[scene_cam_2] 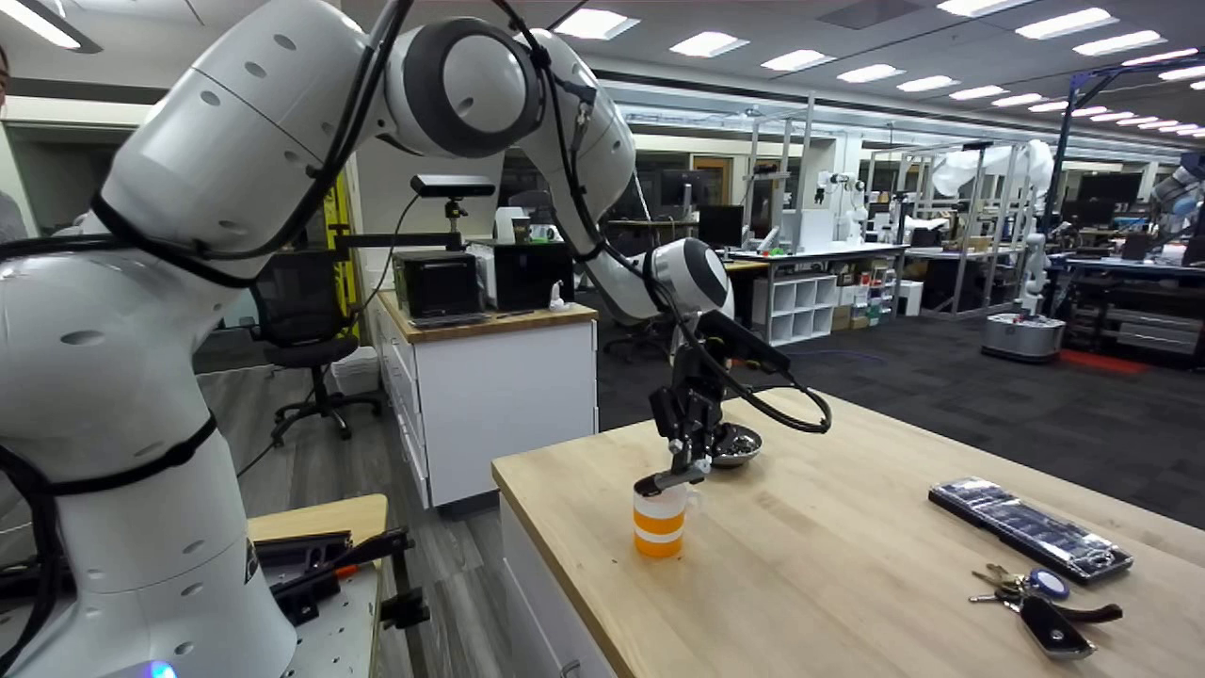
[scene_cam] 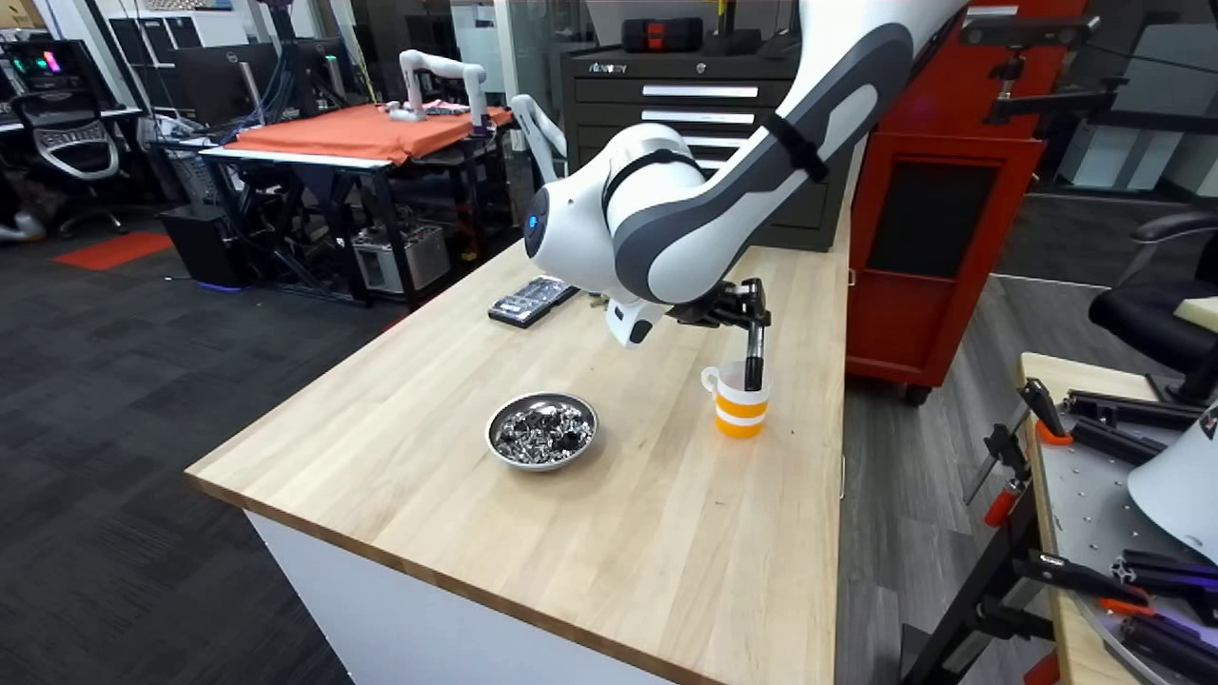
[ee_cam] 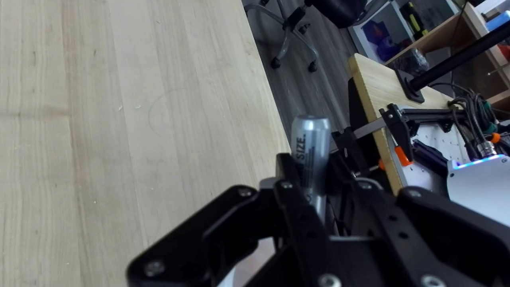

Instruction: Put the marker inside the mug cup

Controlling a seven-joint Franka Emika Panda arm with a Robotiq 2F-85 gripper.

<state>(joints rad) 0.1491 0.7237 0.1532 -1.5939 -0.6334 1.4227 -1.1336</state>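
The orange mug cup (scene_cam: 740,411) with white upper part stands upright on the table near its edge; it also shows in an exterior view (scene_cam_2: 658,524). My gripper (scene_cam: 758,319) is over the mug and shut on the marker (scene_cam: 756,347). The marker is held at a strong slant, silver part up, dark end down at the mug's mouth. In an exterior view, the gripper tip (scene_cam_2: 673,476) overlaps the mug's rim and the marker can be seen, its dark end at the rim. In the wrist view, the marker's silver end (ee_cam: 310,139) stands between the fingers (ee_cam: 312,169); its dark end is hidden.
A metal bowl (scene_cam: 542,466) of small metal parts stands beside the mug. A black flat case (scene_cam: 533,301) lies farther back, with keys and a black tool (scene_cam_2: 1056,629) near it. A dark tool chest (scene_cam: 685,133) stands at the table's end.
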